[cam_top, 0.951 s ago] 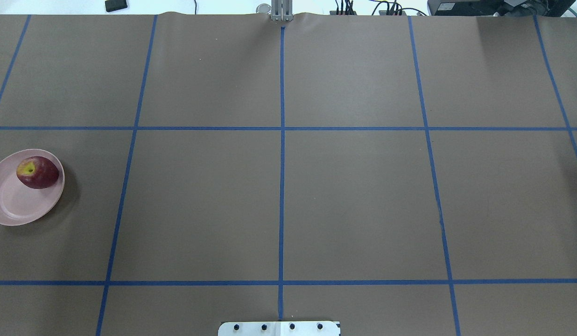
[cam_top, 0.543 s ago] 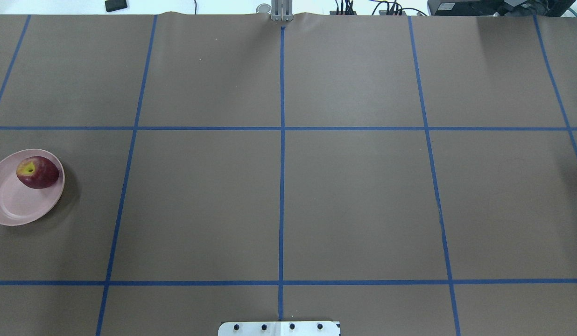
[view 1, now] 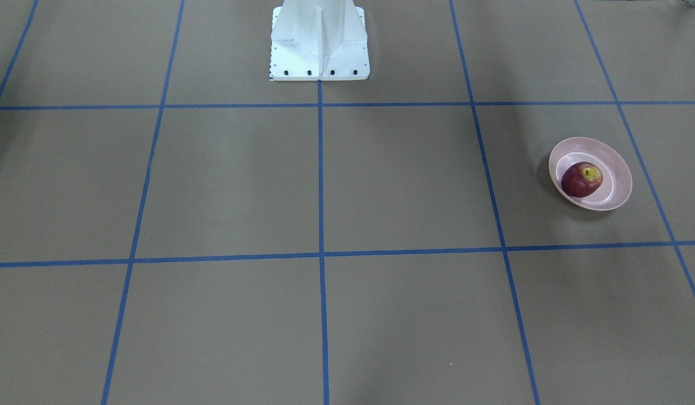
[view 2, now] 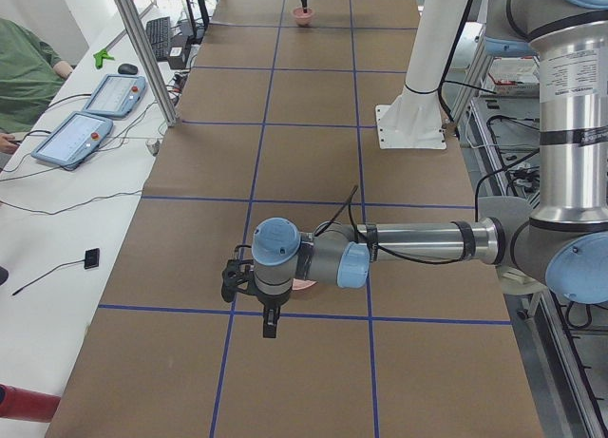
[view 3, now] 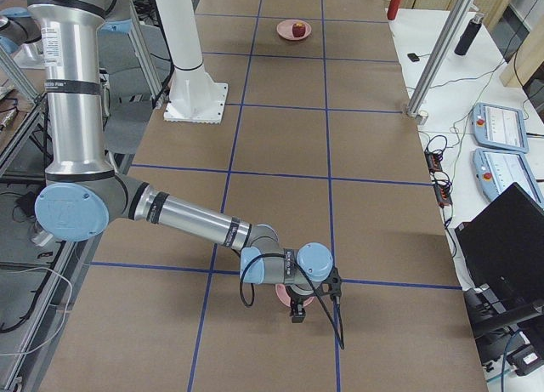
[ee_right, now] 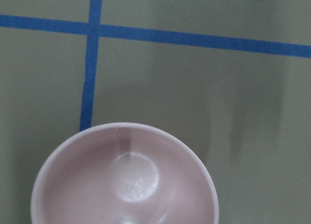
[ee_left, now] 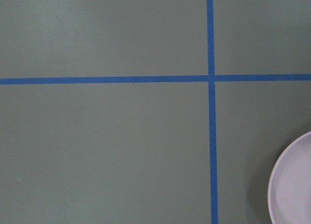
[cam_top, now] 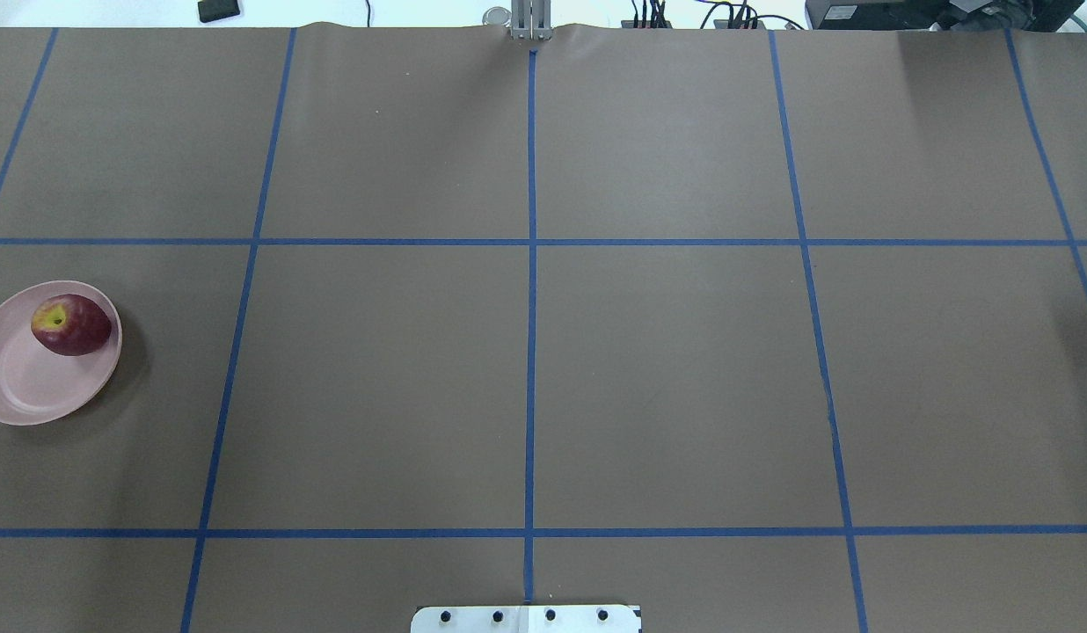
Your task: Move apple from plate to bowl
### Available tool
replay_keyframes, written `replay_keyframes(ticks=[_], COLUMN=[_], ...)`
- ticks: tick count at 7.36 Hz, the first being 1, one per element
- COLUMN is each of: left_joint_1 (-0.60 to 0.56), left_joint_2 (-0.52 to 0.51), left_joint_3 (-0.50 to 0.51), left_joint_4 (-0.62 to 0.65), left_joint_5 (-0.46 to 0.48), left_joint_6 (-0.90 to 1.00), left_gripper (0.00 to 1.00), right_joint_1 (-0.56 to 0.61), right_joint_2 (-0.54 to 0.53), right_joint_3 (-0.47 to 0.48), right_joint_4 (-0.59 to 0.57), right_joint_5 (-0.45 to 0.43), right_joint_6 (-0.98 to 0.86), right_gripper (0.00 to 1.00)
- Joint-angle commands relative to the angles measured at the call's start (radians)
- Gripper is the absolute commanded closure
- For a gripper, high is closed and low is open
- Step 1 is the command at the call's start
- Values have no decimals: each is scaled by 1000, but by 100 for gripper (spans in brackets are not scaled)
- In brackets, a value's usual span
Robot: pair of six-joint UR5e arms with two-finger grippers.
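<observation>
The brown worktop [cam_top: 667, 369] carries a grid of blue tape [cam_top: 530, 352]. The left arm [view 2: 418, 240] reaches over its left end, the right arm [view 3: 191, 218] low over its right end. The plate [cam_top: 29, 391] sits close to the left edge. The bowl [ee_right: 73, 185] sits near the right edge, seemingly just below the right wrist. The apple [cam_top: 71, 324] lies on the plate, against the far, inward rim, stem dimple up. Whether the left pincer [view 2: 270, 321] and right pincer [view 3: 297, 311] stand apart or together I cannot tell; both point down at the worktop

A robotics lab (tape-gridded table [cam_top: 667, 369], teach pendants [view 3: 500, 127] alongside).
</observation>
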Motion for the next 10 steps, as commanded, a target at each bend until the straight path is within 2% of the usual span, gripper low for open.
replay_keyframes(ticks=[1, 2, 3, 5, 6, 8, 9, 10], left_joint_1=[0, 0, 0, 0, 0, 0, 0, 0], left_joint_2=[0, 0, 0, 0, 0, 0, 0, 0], left_joint_3=[-8, -8, -9, -10, -10, -10, -10, -10], left_joint_4=[0, 0, 0, 0, 0, 0, 0, 0], left_joint_5=[0, 0, 0, 0, 0, 0, 0, 0], left_joint_6=[-1, -1, -1, -1, -1, -1, -1, -1], left_gripper=[2, 2, 2, 2, 2, 2, 2, 2], right_joint_1=[-4, -4, -4, -4, -2, 45, 53, 53], right_joint_2=[2, 2, 2, 1, 1, 21, 48, 103], right_joint_3=[-15, -15, -15, -12, -4, 10, 51, 80], right_joint_4=[0, 2, 2, 2, 2, -2, -11, -11], right_joint_5=[0, 0, 0, 12, 68, 238, 300, 306], right_joint_6=[0, -4, -3, 2, 3, 23, 73, 162], right_gripper=[36, 79, 100, 100, 100, 100, 100, 100])
